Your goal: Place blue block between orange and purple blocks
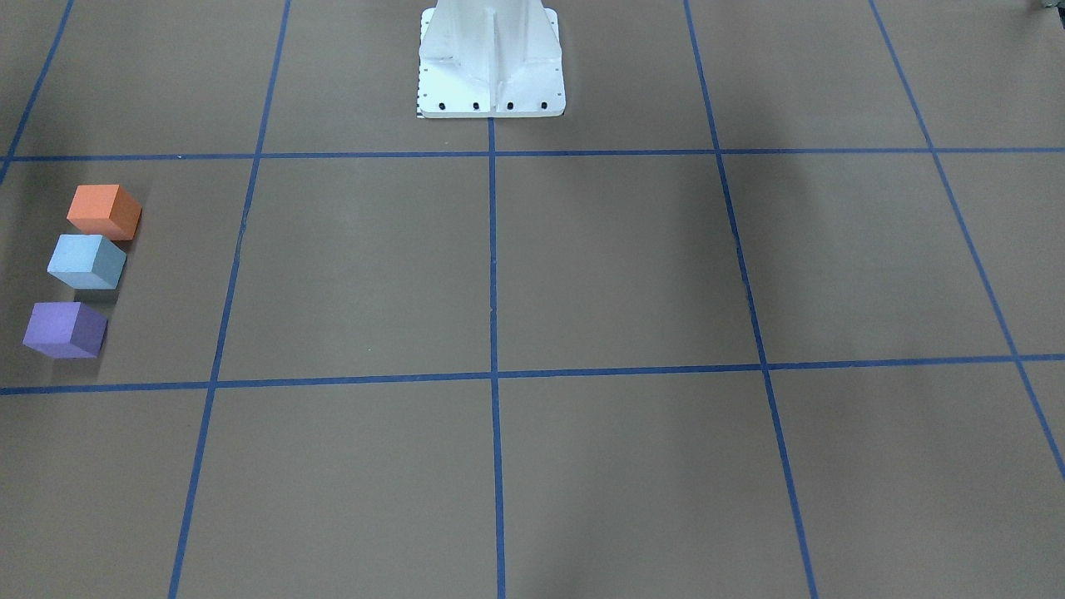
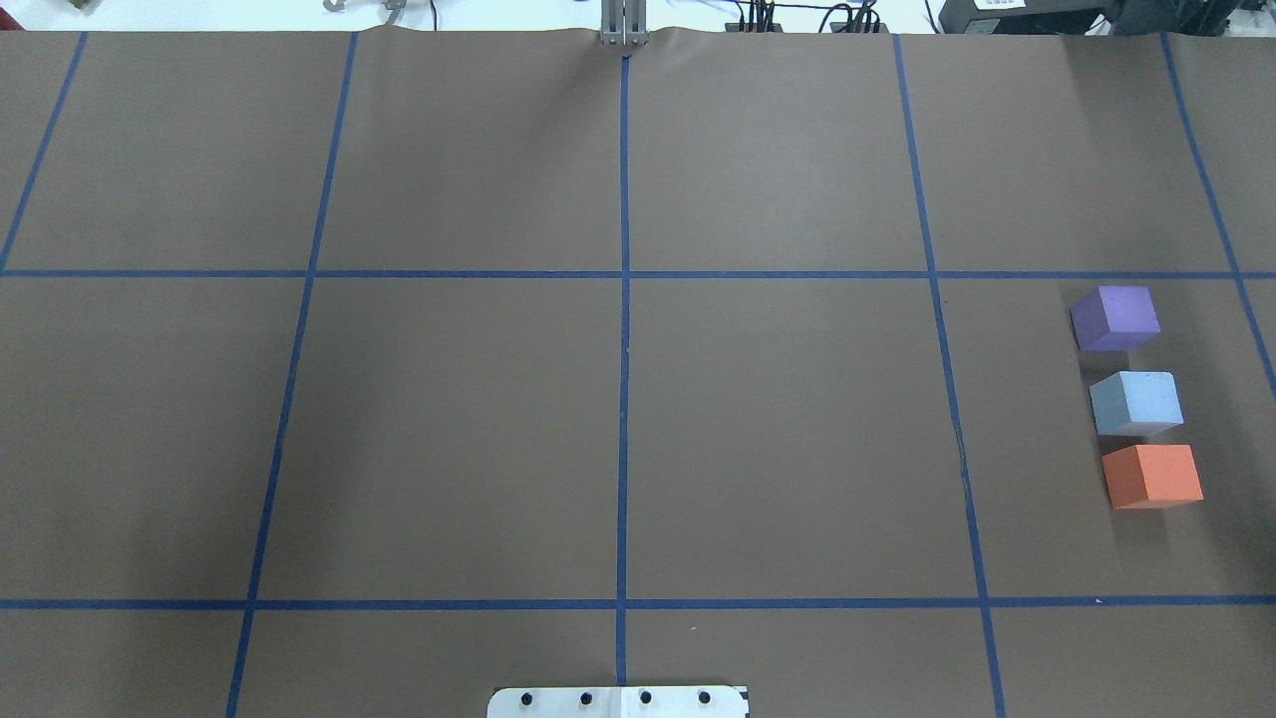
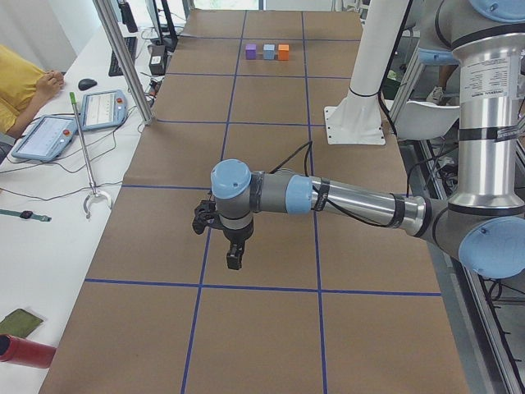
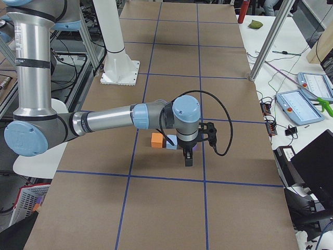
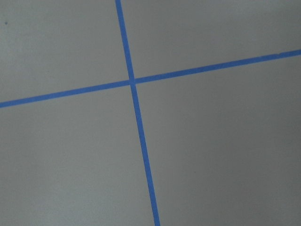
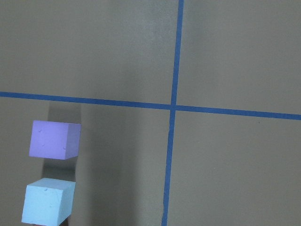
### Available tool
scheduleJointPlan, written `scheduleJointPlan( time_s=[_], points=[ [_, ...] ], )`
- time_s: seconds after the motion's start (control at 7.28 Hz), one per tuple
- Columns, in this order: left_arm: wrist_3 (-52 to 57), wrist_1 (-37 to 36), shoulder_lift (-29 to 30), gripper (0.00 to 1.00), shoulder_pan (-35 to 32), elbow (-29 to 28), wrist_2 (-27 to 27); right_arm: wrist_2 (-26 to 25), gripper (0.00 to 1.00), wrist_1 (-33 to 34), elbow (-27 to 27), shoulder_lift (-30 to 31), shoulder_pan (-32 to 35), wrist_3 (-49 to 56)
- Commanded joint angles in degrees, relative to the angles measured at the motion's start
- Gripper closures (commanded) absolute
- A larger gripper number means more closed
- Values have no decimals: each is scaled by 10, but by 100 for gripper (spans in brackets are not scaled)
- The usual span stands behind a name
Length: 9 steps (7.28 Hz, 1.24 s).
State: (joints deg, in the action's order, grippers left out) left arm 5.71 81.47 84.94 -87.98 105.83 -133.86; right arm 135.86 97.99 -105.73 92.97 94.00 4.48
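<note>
Between orange block (image 2: 1152,476) and purple block (image 2: 1116,317) sits blue block (image 2: 1136,402). Right hand (image 4: 188,162) hovers near blue block; its spread, and left hand's (image 3: 235,263): cannot tell. Risk: a low sweep knocks the row askew.

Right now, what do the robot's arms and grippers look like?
The left arm and right arm match: silver tubes, grey joints, light-blue caps. A black cable runs to each wrist; the left gripper and right gripper are black.

Overhead and front views look down on the table (image 1: 582,274) from opposite sides, sharing the blue block (image 1: 86,261); end views look along it; wrist cameras face down, close.
</note>
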Motion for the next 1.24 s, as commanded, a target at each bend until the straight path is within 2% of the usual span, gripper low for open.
scheduleJointPlan(
  time_s=[0.0,0.27,1.1],
  points=[
    [-2,0,-1,0,0,1,-1,-16,0,0,-7,19,-6,0],
    [-3,-3,-4,0,-1,-8,-26,-19,0,-1,-7,32,-27,-1],
    [-4,0,-1,0,1,-10,-27,-10,0,2,-8,41,-43,-1]
  ],
)
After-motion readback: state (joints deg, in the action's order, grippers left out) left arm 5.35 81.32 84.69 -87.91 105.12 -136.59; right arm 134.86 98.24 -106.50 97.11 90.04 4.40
